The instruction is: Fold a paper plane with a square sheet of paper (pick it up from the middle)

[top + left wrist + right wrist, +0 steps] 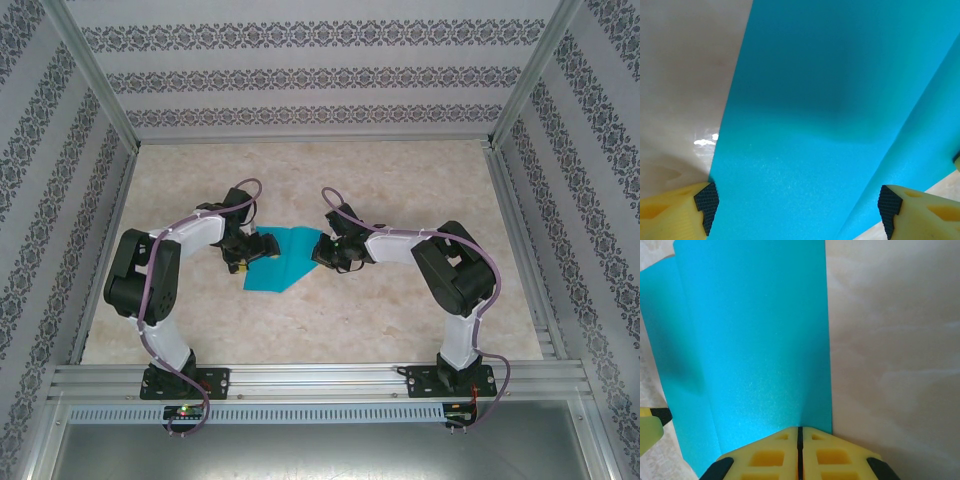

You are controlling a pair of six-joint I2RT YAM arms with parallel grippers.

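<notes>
Pale marbled tabletop (400, 330) inside an aluminium-framed booth, with grey patterned wallpaper in bands on three sides.

At the left, left gripper (266, 245) low at the sheet's left edge, jaws standing well apart. From its wrist camera, black ridged pads (707, 202) on yellow fingers, one at either side of the teal surface, nothing pinched between them.

In the middle, the square sheet of paper (284, 258) on the table between the two grippers, touching both. Not a flat square from above but an uneven, many-sided outline, a straight crease running down the middle.

At the right, right gripper (800, 432) with jaws pressed together, tips planted on the sheet's right-hand edge. Pinching a layer or merely pinning it down: impossible to tell.

Judging by shape, somewhere early to midway: first folds in, yet no pointed nose, no narrow dart body, no wings. Probably left to do: further diagonal folds and the wing folds, each wanting a firm press.

Thin matte teal paper, faintly grainy, plain, with crisp straight edges and a soft shadow across the upper face. Likely to slide on the glossy stone-look top unless held. Moulded yellow plastic fingers with hollow pockets and dark textured tips.
</notes>
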